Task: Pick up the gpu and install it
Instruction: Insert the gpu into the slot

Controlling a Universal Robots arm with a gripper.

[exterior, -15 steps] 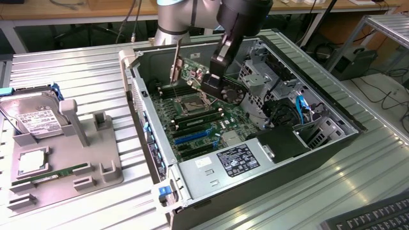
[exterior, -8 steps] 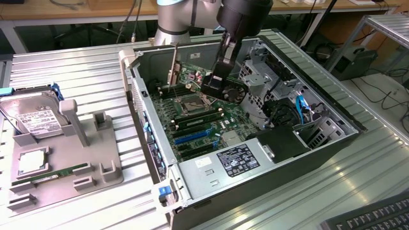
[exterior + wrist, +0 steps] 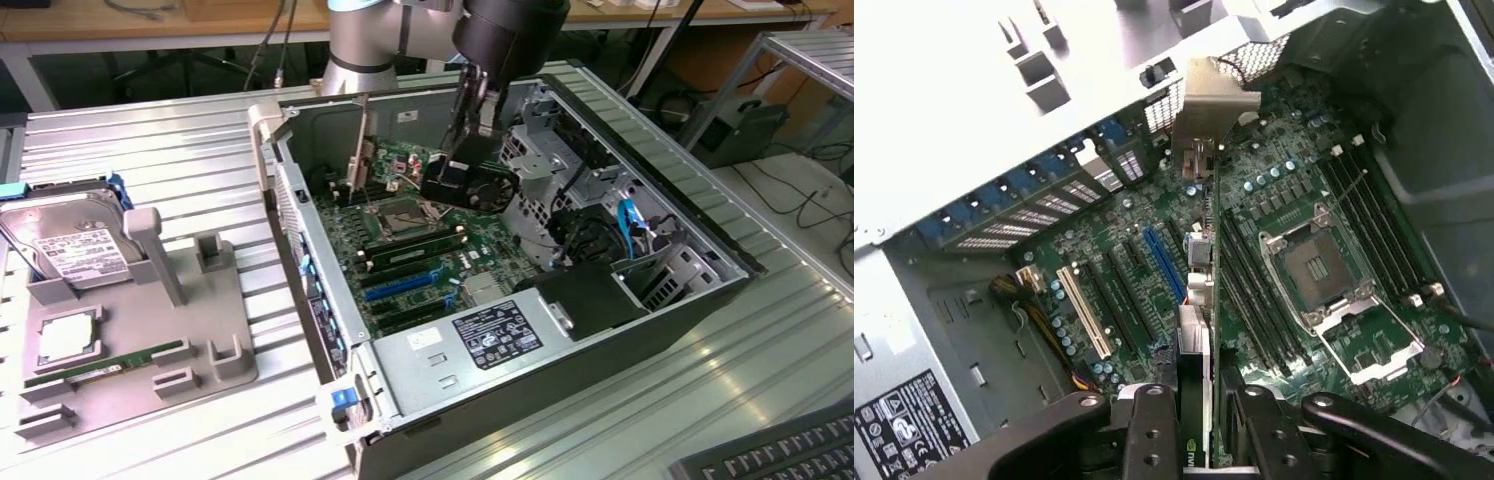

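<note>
Our hand (image 3: pixel 463 160) is clamped on the gpu (image 3: pixel 474 186), holding it on edge over the motherboard (image 3: pixel 427 262) inside the open computer case (image 3: pixel 286 180). We see its silver bracket (image 3: pixel 1216 100) toward the case's slotted wall. At the exterior view's left, a hard drive (image 3: pixel 70 245) rests in a grey tray (image 3: pixel 200 350) on the bench (image 3: pixel 174 140).

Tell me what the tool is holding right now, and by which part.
The tool grips the gpu by its upper edge, one finger on each face, at the end away from its silver bracket.
</note>
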